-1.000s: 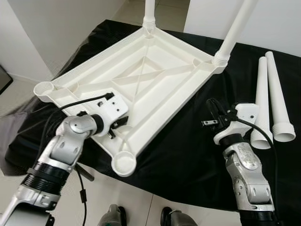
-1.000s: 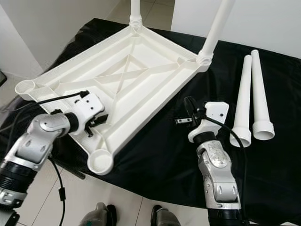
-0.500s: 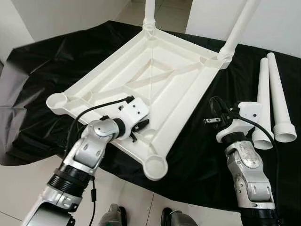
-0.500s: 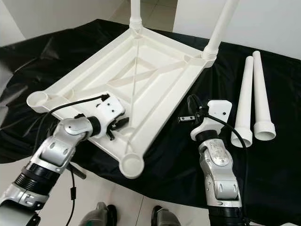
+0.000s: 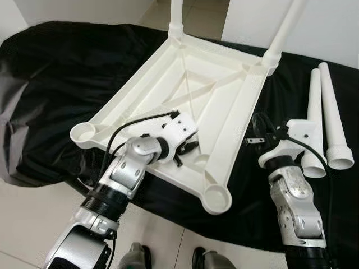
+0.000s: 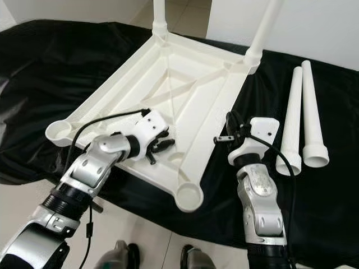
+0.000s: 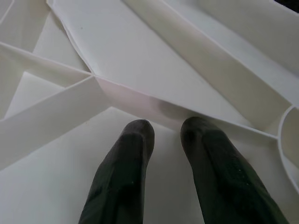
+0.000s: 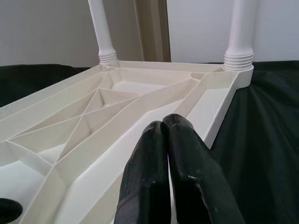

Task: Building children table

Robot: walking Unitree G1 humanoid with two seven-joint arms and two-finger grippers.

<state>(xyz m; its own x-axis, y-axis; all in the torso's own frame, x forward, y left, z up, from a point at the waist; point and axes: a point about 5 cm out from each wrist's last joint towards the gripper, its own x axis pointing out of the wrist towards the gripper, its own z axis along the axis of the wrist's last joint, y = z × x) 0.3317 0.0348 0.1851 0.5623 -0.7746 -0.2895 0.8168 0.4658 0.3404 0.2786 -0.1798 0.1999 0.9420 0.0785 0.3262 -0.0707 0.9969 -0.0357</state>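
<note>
A white plastic tabletop lies upside down on a black cloth. Two white legs stand screwed into its far corners. The near corner socket and the left corner socket are empty. Two loose legs lie side by side on the cloth at the right. My left gripper rests inside the underside near the front rim, its fingers slightly apart with nothing between them. My right gripper hovers shut beside the tabletop's right edge, fingers pressed together.
The black cloth covers the whole work surface and drapes over its front edge onto pale floor tiles. White walls stand behind. My feet are at the bottom of the head views.
The tabletop has swung with my left gripper, so its near corner now lies further right, closer to my right arm. More cloth shows on the left. The right gripper and loose legs stayed put.
</note>
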